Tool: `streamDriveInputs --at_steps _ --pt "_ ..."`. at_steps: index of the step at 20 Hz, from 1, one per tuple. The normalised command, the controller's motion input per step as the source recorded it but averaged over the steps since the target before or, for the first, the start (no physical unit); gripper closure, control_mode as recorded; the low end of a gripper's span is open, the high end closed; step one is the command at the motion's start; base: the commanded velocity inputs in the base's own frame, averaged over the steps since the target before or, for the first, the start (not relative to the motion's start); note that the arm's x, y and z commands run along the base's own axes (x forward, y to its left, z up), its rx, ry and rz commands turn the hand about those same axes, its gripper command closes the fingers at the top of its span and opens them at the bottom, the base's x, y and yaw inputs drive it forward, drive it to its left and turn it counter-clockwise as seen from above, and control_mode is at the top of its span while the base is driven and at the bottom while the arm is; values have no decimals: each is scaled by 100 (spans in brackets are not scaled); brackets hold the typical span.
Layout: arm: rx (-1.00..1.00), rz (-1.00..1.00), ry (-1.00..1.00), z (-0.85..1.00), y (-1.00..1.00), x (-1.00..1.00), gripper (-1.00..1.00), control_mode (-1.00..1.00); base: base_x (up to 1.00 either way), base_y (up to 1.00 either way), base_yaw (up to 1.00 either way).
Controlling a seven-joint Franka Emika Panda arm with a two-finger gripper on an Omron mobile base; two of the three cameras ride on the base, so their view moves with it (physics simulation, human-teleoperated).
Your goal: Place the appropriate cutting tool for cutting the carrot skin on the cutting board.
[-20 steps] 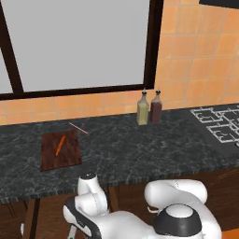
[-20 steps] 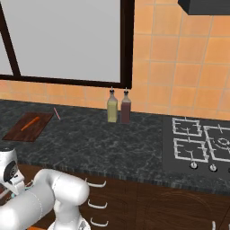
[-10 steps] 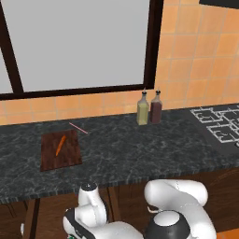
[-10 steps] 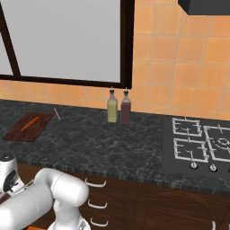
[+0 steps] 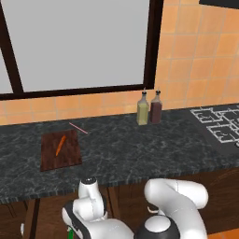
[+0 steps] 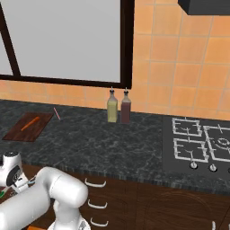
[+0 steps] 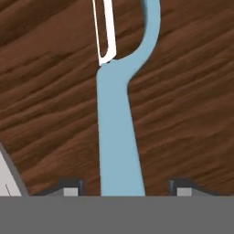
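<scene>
In the hand view the peeler's light-blue handle (image 7: 119,137) runs up from between my fingertips to its whitish looped head (image 7: 104,32). It lies on a brown wood-grain surface (image 7: 183,105). My gripper (image 7: 123,188) is open, with a dark fingertip (image 7: 71,187) on each side of the handle and a gap on both sides. The arm reaches down in front of the counter. On the counter lies the dark reddish-brown cutting board (image 5: 60,150) (image 6: 27,128) with the small orange carrot (image 5: 59,145) (image 6: 30,123) on it.
A thin pink stick (image 5: 78,128) (image 6: 56,113) lies behind the board. Two bottles (image 5: 149,108) (image 6: 118,107) stand at the wall, and the stove (image 6: 202,143) is on the right. A green sliver (image 5: 70,232) shows by the arm's low end. A pale edge (image 7: 9,178) lies left of the handle.
The wrist dipped lower in front of the counter and has come back up a little. Nothing on the counter has moved.
</scene>
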Motion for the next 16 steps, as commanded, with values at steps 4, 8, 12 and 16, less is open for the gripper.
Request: streamDriveInputs --at_steps 4,8,12,16 --pt "0 -12 0 0 4 -16 100 -100 0 0 0" --pt "0 -20 0 4 35 -49 100 -100 0 0 0" --pt "0 -20 -4 63 43 -72 100 -100 0 0 0" --pt "-2 -18 -13 100 0 -69 100 -100 0 0 0"
